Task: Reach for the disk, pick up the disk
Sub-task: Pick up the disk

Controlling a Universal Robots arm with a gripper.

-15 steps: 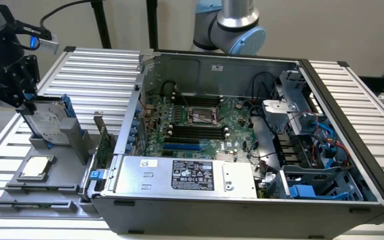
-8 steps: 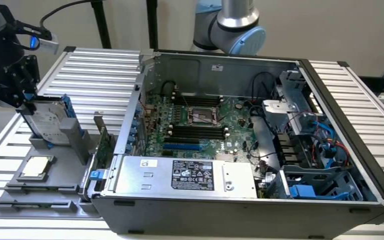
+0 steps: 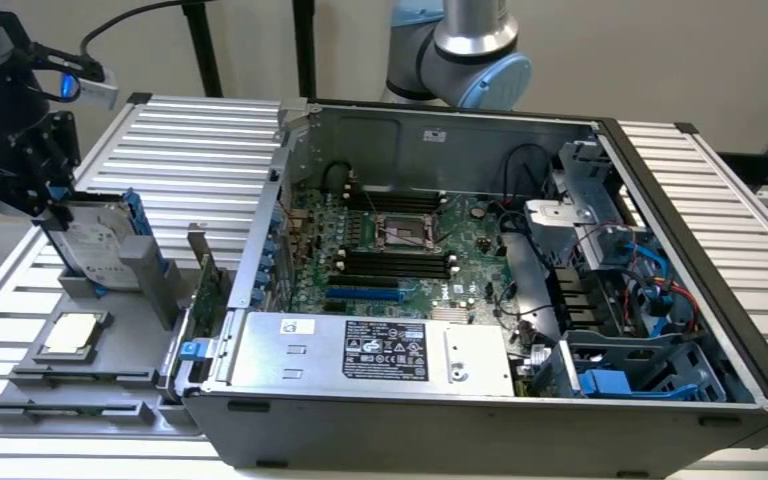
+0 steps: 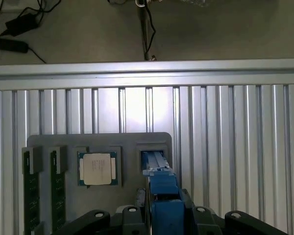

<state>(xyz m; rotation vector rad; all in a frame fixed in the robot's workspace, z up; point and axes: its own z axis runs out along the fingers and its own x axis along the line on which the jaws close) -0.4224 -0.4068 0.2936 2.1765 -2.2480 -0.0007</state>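
The tool (image 3: 53,200) is clamped on the top edge of the flat silver-grey metal disk (image 3: 95,240) in its bright blue plastic frame. The disk stands on edge in the grey holder tray (image 3: 37,392) on the ribbed tabletop (image 3: 197,130). It looks stiff, fairly heavy and shock-sensitive, so the blue frame's sides seem the safest hold

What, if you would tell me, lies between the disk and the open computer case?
In the exterior view, a green circuit card stands on edge between the disk and the computer case, close beside the case's side wall.
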